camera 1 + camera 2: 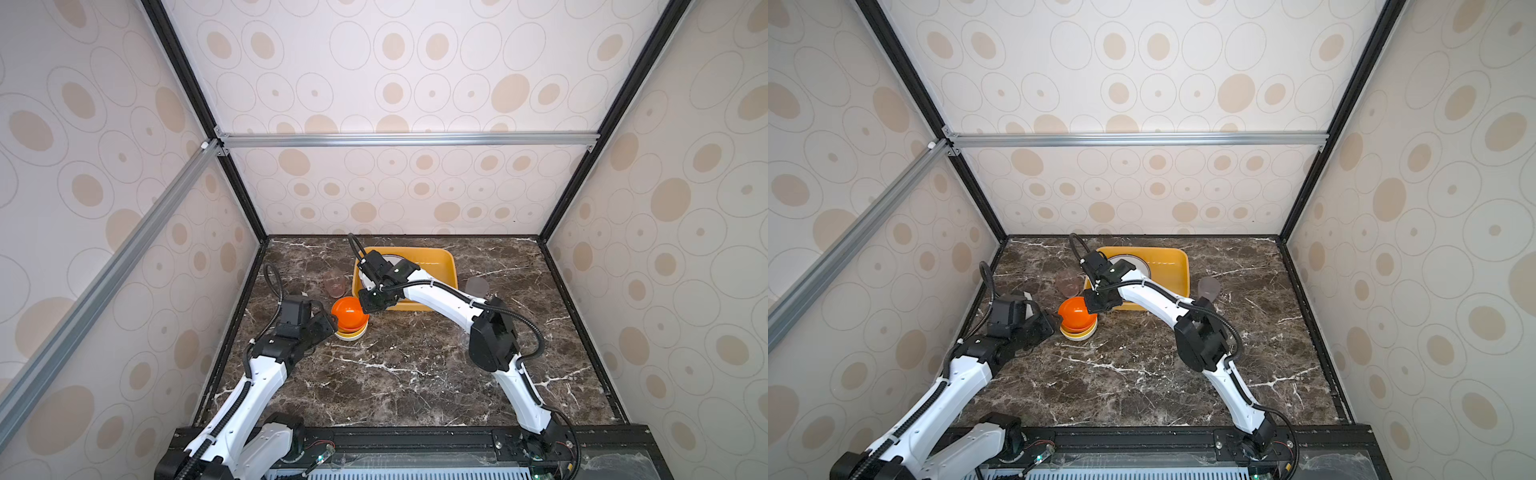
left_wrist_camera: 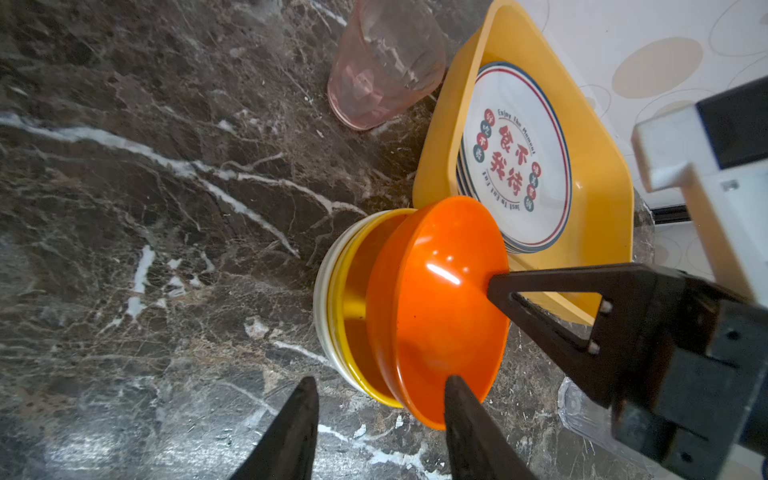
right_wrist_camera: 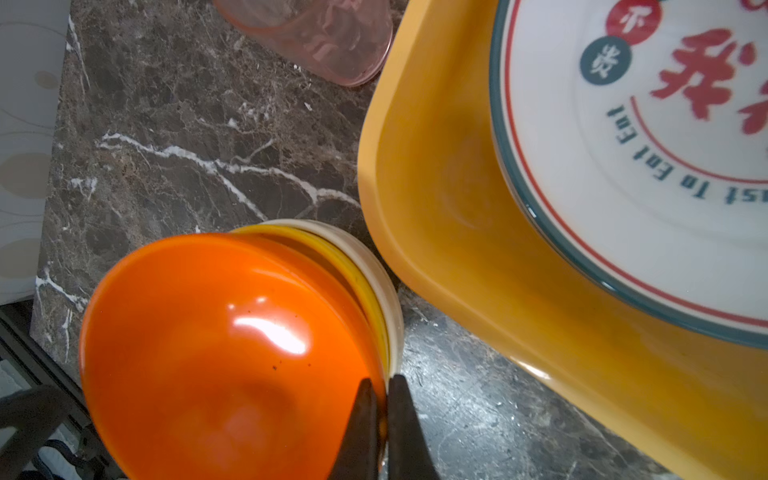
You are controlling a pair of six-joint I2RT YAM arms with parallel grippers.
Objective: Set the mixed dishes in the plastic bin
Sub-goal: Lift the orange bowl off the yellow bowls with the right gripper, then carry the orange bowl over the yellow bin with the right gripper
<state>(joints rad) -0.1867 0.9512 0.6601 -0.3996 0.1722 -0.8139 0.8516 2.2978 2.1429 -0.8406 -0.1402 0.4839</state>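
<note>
A stack of small bowls stands on the marble just left of the plastic bin's (image 1: 451, 257) (image 1: 1183, 266) near corner. The orange bowl (image 1: 347, 309) (image 1: 1073, 309) (image 2: 436, 307) (image 3: 216, 353) is tilted up out of the yellow bowl (image 2: 353, 291) (image 3: 365, 291), which sits in the cream bowl (image 2: 322, 291) (image 3: 384, 282). My right gripper (image 1: 365, 305) (image 1: 1088, 305) (image 3: 382, 380) is shut on the orange bowl's rim. My left gripper (image 1: 330, 322) (image 1: 1050, 326) (image 2: 381, 380) stands open at the stack's left side, holding nothing. White plates (image 1: 392, 259) (image 2: 519, 166) (image 3: 623, 166) lie stacked in the bin.
A pink cup (image 1: 334, 282) (image 1: 1068, 282) (image 2: 386, 62) (image 3: 316, 37) stands left of the bin, behind the bowls. A grey cup (image 1: 477, 286) (image 1: 1208, 287) stands right of the bin, beside my right arm. A clear cup's base (image 2: 582, 407) shows under my right gripper. Walls enclose the table.
</note>
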